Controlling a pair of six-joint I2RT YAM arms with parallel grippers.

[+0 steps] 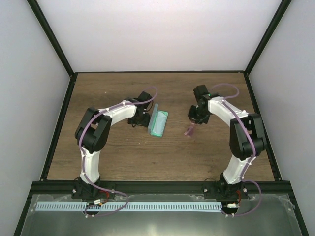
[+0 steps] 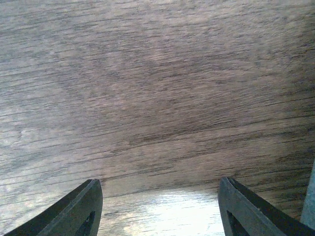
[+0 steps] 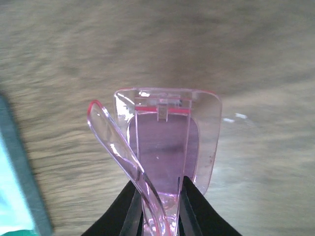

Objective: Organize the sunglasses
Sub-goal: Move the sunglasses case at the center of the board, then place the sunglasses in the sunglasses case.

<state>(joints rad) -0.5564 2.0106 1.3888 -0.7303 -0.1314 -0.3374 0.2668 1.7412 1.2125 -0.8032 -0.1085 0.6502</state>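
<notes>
Top external view, you've got one pair of sunglasses (image 1: 190,130) hanging over the table (image 1: 123,157), pinched in your right gripper (image 3: 160,189), one teal case (image 1: 158,123) just beside your left gripper (image 2: 158,184), fingers spread wide, holding nothing.

From above the sunglasses (image 1: 190,131) are too small to make out — a pinkish smear. At the right wrist their lower end hides between the fingers of the right gripper (image 3: 160,196), and the blurred case (image 3: 15,196) is cut by the left edge.
</notes>
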